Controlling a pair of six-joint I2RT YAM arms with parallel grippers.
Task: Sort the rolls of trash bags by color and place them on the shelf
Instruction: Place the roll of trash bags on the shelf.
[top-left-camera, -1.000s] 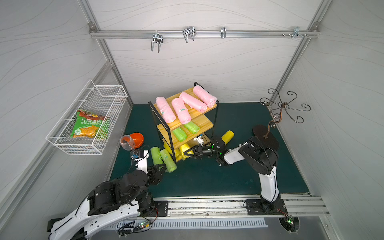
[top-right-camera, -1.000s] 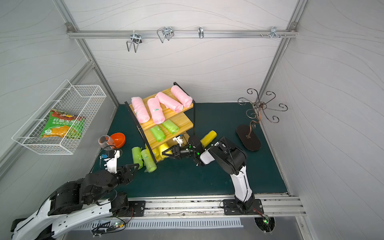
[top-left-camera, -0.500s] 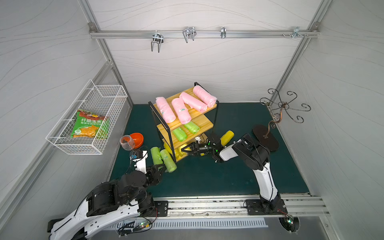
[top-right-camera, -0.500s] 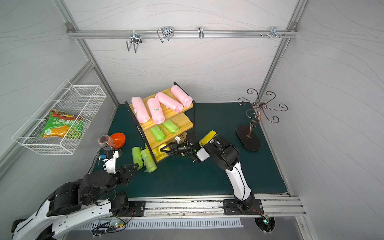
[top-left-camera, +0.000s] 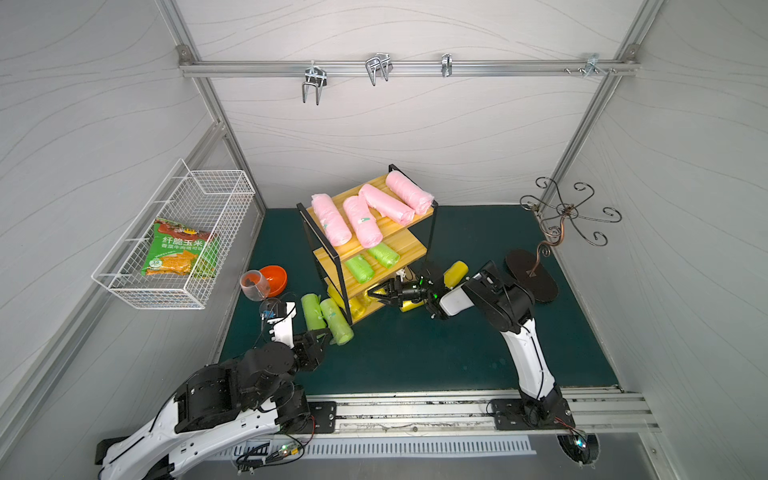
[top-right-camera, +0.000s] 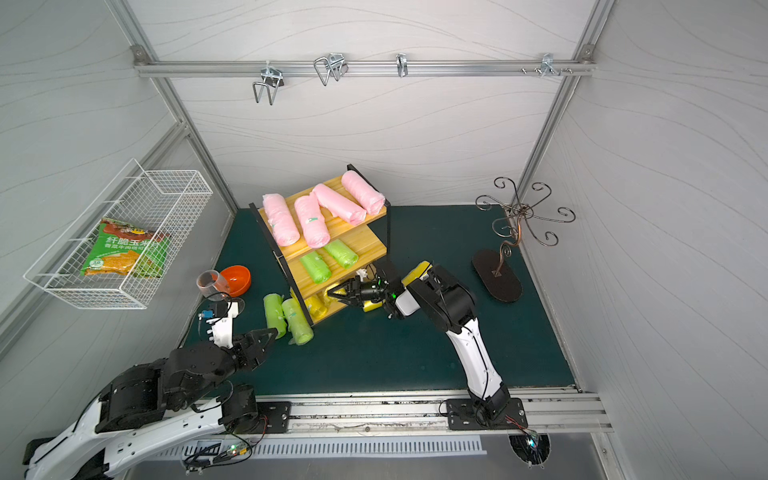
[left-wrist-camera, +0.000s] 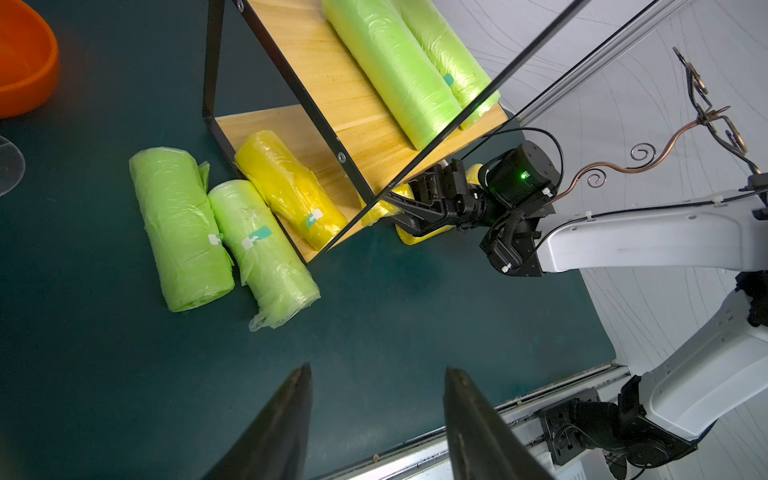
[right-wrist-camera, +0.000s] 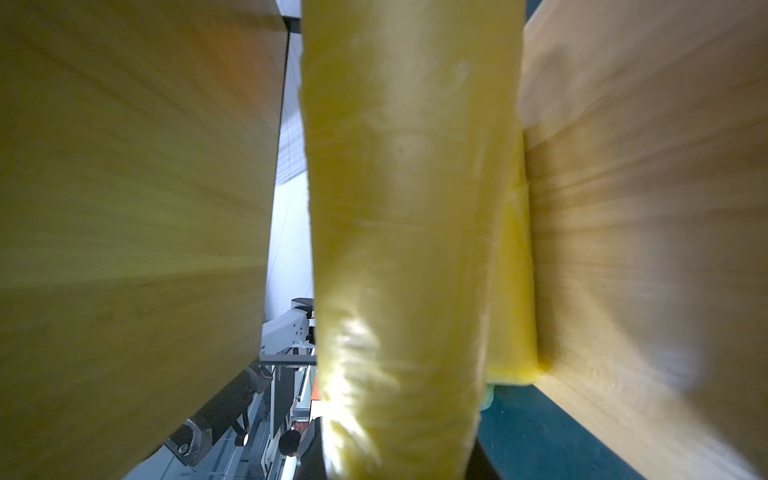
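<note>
Yellow roll between shelf boards

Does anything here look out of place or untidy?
Two lime green rolls lie on the mat beside the shelf, not on the middle board with the other two. The wrapping of one is loose and crumpled at its end.

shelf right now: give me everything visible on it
The shelf is a three-tier rack of light wooden boards in a thin black metal frame, upright on the dark green mat. Four pink rolls lie on the top board, two green rolls on the middle, one yellow roll on the bottom. The right gripper reaches into the bottom tier, shut on a second yellow roll. Two loose green rolls lie on the mat beside its end frame.
</note>
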